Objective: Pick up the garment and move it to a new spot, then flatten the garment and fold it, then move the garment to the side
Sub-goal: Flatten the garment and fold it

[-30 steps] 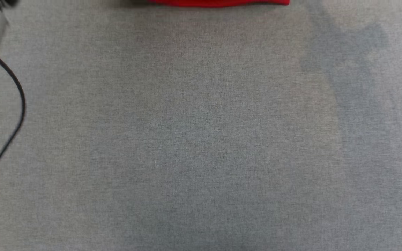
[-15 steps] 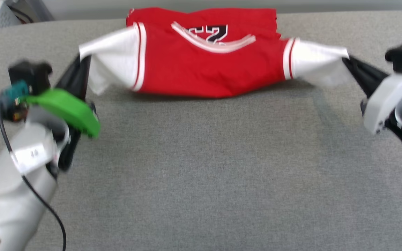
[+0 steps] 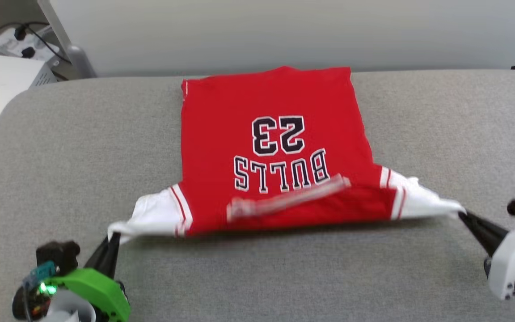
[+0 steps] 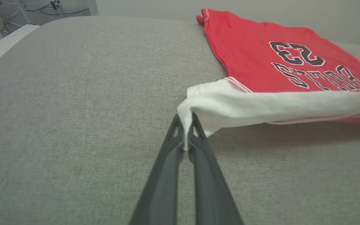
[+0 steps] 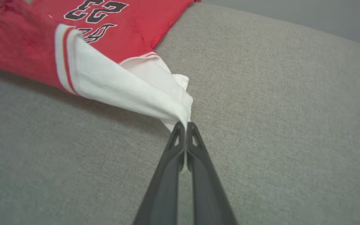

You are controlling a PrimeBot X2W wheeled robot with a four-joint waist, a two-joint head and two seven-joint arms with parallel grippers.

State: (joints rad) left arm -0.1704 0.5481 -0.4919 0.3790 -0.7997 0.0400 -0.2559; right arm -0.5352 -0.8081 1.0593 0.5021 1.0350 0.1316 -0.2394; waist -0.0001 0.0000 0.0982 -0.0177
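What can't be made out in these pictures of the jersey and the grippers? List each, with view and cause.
Jersey collar trim: head view, motion-blurred.
BULLS print: right wrist view, half hidden by the white sleeve.
Right gripper wrist: head view, cut off by the right edge.
Left gripper arm: head view, cut off by the bottom edge.

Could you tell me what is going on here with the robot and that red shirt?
The robot is spreading a red "BULLS 23" jersey T-shirt on the grey padded surface. Its left gripper is shut on the tip of one white sleeve, and its right gripper is shut on the other sleeve. The shirt lies print-up with its hem at the far side. The shoulder edge, stretched between the grippers, is raised slightly. No fold has been made yet.
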